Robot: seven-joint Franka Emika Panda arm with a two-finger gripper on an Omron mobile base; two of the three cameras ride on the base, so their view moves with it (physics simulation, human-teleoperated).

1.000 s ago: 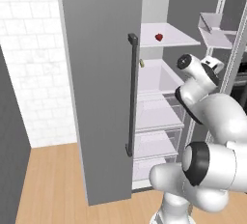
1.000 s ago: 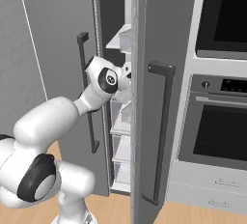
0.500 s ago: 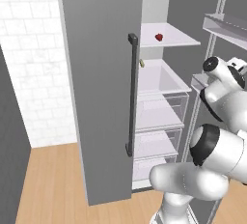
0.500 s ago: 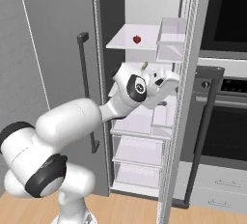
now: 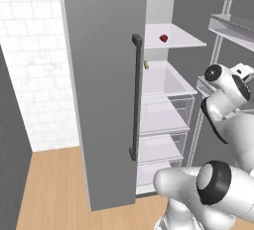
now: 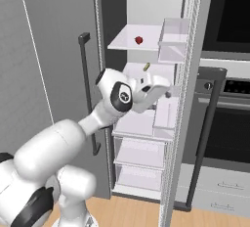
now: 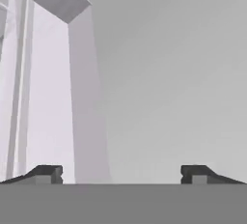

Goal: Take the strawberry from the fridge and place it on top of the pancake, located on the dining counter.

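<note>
The fridge [image 5: 99, 75] has its left door closed and its right door [image 6: 191, 99] swung wide open. The strawberry [image 5: 163, 38], a tiny red berry, lies on the white upper shelf [image 6: 124, 42]; in the right base view the strawberry [image 6: 139, 40] sits near that shelf's middle. My gripper [image 6: 167, 93] hangs below and to the right of it, close to the open door's inner side. In the hand view the gripper [image 7: 120, 175] is open, fingertips [image 7: 46, 174] wide apart with nothing between, facing the grey door panel. The pancake and dining counter are out of view.
A small yellowish item [image 5: 146, 65] lies on the shelf below the strawberry. Clear drawers [image 5: 161, 120] fill the lower fridge. Door bins [image 6: 173, 40] jut from the open door. A dark-glass oven stack [image 6: 229, 118] stands right of the fridge; a white brick wall [image 5: 34, 75] is at the left.
The right fridge door has swung from partly open to wide open, uncovering the shelves. My arm moved right along with it, and the gripper stayed open.
</note>
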